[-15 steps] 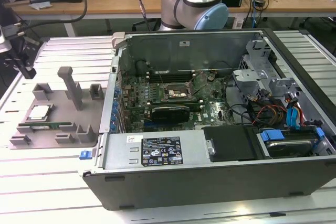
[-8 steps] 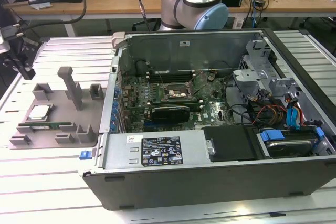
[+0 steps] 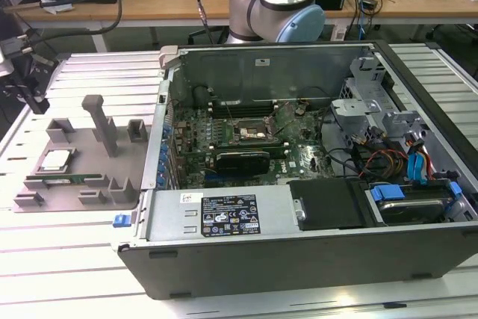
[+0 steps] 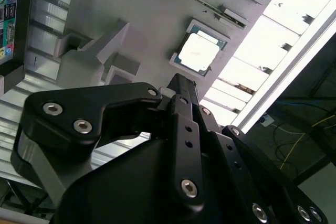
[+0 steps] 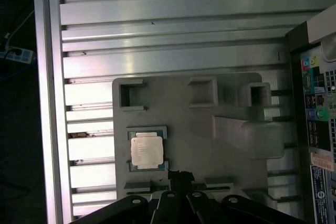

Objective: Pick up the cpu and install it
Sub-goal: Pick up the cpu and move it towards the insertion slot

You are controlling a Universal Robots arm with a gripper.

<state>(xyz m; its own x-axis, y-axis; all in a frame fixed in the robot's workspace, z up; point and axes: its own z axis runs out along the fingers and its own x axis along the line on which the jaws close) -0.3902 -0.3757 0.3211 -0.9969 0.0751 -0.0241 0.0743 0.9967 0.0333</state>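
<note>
Hand [image 5: 180, 174] hovers clenched and empty near the cpu [image 5: 146, 150] in its gray tray [image 5: 194, 140].

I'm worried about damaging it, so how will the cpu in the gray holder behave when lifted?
The cpu looks thin with a metal top, so probably stiff and light. That smooth top may be slippery. Lying flat in a recess of the gray holder, it seems unlikely to roll or tip.

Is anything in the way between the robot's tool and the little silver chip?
No, nothing visible. The cpu lies uncovered in its pocket on the gray holder, and in both wrist views the tool hangs near it with only open air between them.
</note>
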